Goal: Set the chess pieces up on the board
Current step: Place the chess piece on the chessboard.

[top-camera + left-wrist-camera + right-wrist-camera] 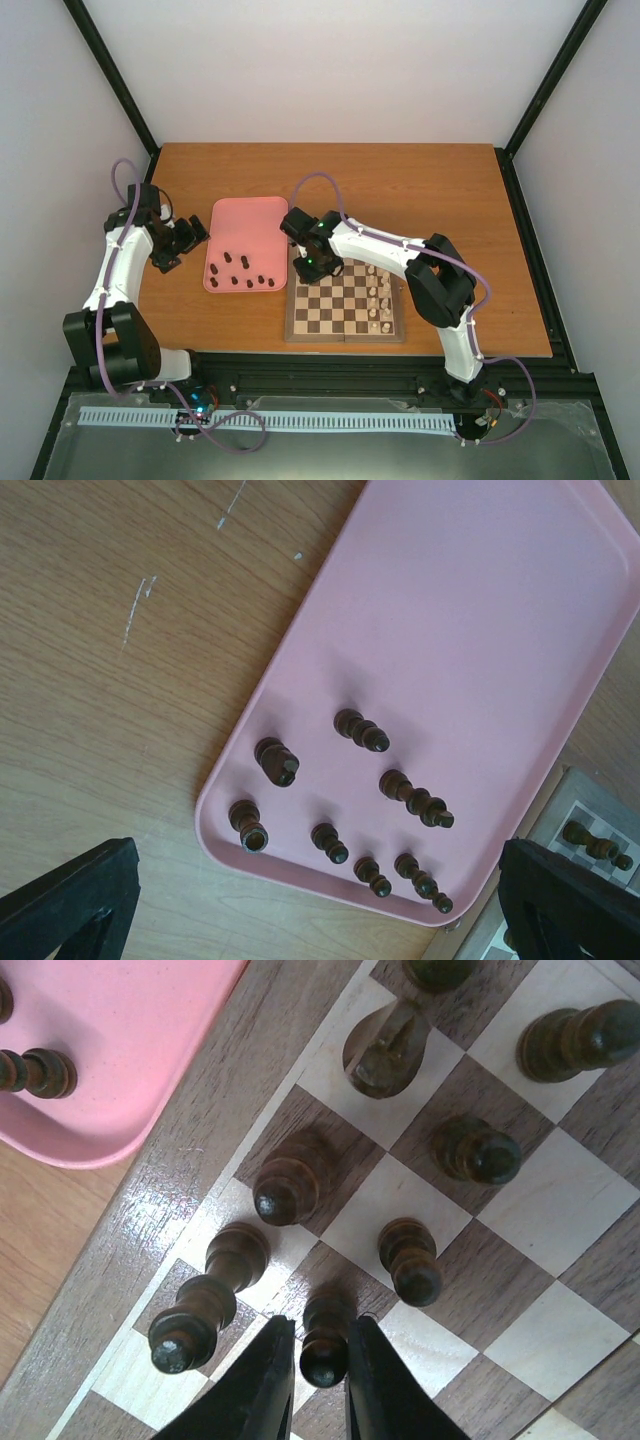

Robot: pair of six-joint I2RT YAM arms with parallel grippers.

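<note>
Several dark chess pieces stand upright on the pink tray, near its front edge. My left gripper hangs wide open above them, holding nothing, left of the tray. The board lies right of the tray. My right gripper is low over the board's far left corner. Its fingers flank a dark pawn standing on a dark square, with a sliver of gap at the left finger. Other dark pieces stand around it.
Cream pieces stand in two columns along the board's right side. The tray corner lies close to the board's wooden border. Bare wooden table stretches behind the board and tray.
</note>
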